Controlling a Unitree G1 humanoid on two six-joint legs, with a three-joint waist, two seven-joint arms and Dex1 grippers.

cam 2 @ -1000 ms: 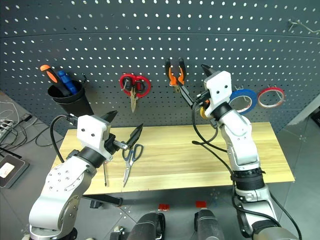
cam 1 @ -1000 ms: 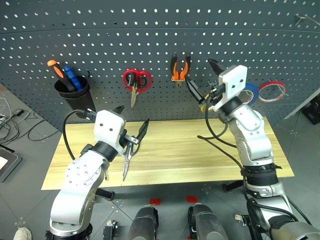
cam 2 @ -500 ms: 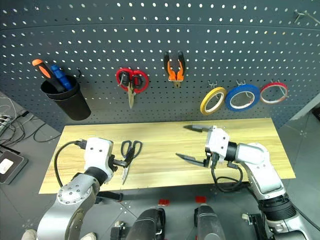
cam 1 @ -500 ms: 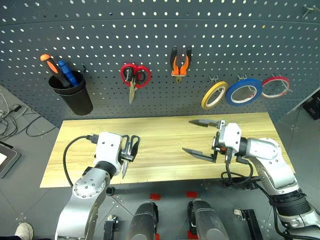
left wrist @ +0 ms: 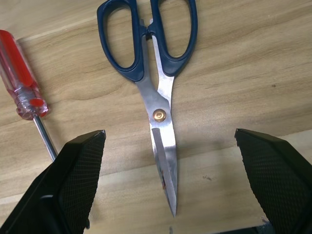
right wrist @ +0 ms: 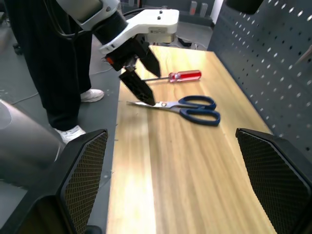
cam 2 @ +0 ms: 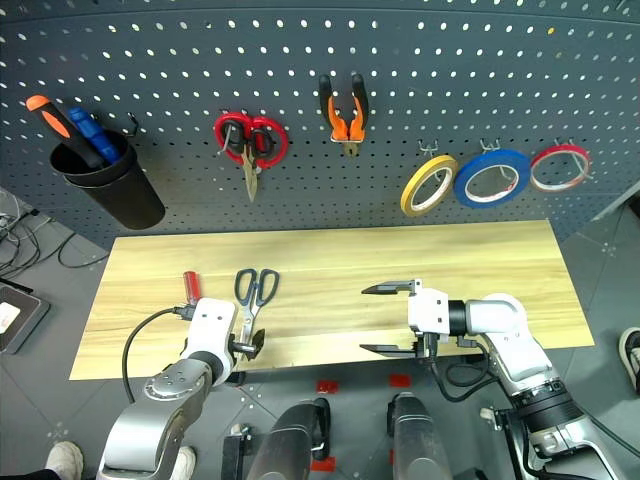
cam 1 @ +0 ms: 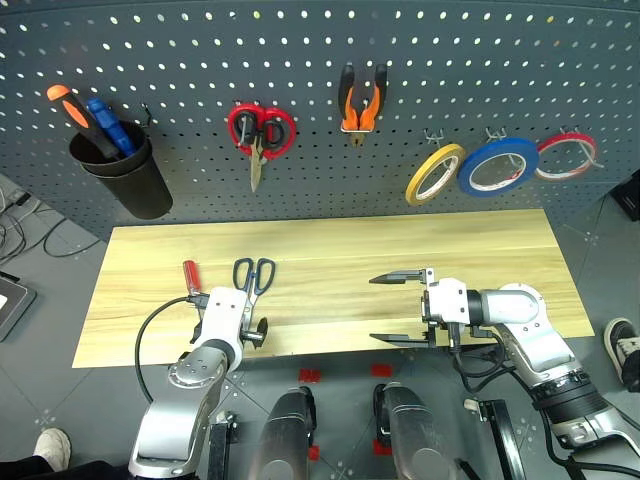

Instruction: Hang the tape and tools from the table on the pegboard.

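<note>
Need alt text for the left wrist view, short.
Blue-handled scissors lie closed on the wooden table, blades pointing toward the camera, between the left gripper's two open black fingers. A red-handled screwdriver lies beside the scissors, not touching them.

Scissors (cam 1: pixel 252 276) on the table (cam 1: pixel 330 262), screwdriver (cam 1: pixel 189 273) just left, pegboard (cam 1: pixel 320 60) behind.

matt wood table (cam 1: pixel 330 270), glossy steel scissors (left wrist: pixel 155 73)
</note>
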